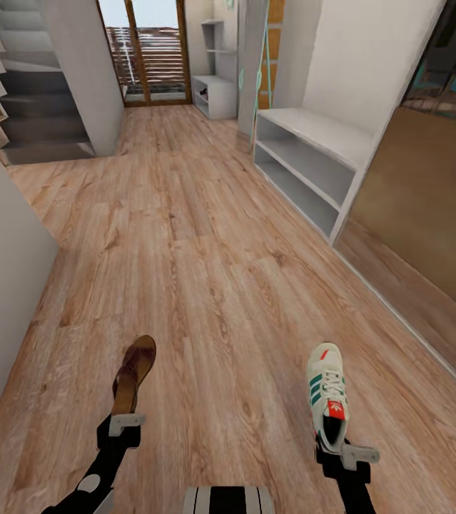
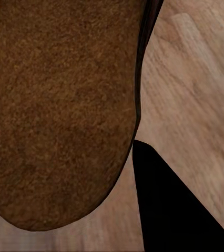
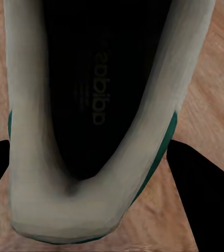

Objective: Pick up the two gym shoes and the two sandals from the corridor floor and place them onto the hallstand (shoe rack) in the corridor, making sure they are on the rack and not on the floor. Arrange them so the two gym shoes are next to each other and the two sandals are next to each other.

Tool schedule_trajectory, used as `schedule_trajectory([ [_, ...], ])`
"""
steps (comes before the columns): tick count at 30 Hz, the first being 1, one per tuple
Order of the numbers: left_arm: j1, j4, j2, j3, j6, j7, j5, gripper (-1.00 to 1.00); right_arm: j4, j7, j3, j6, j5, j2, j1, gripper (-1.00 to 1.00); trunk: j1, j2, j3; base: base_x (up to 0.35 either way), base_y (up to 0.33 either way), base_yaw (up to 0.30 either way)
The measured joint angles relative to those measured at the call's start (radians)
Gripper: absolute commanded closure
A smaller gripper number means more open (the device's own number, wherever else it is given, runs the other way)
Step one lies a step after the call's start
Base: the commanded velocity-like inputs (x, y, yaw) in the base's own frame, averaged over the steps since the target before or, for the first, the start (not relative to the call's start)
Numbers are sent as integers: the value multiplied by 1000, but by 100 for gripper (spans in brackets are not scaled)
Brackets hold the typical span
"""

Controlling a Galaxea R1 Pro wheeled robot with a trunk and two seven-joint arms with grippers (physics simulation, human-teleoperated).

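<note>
Carrying step: my left gripper (image 1: 125,422) clasps one brown leather sandal (image 1: 133,374), my right gripper (image 1: 347,451) one white green-striped sneaker (image 1: 329,396), both above the wood-plank floor (image 1: 206,285); next I drive to the pale-grey shoe rack (image 1: 317,160).

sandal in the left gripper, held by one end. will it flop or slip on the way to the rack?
The sandal looks flat and thin, sticking out past the left gripper from its heel end, so the free toe may sag or wobble. Its footbed looks rough and suede-like, so slipping seems unlikely. Probably light, being small and open.
</note>
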Motion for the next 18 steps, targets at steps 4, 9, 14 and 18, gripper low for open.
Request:
schedule_trajectory([
  [4, 1, 1, -2, -1, -2, -1, 4, 100, 26, 0, -1, -8, 1, -5, 0, 100, -2, 1, 21, 0, 0, -195],
  [9, 1, 2, -3, -1, -2, -1, 4, 100, 52, 0, -2, -10, 0, -9, 0, 100, -7, 9, 46, 0, 0, -195],
  [14, 1, 2, -13, -2, -2, -1, 3, 100, 76, 2, 0, -10, 3, -9, 0, 100, -26, 44, 68, 0, 0, -195],
  [18, 1, 2, -21, -2, -2, -1, 2, 100, 78, 2, 0, -10, 3, -10, 0, 100, -42, 72, 86, 0, 0, -195],
])
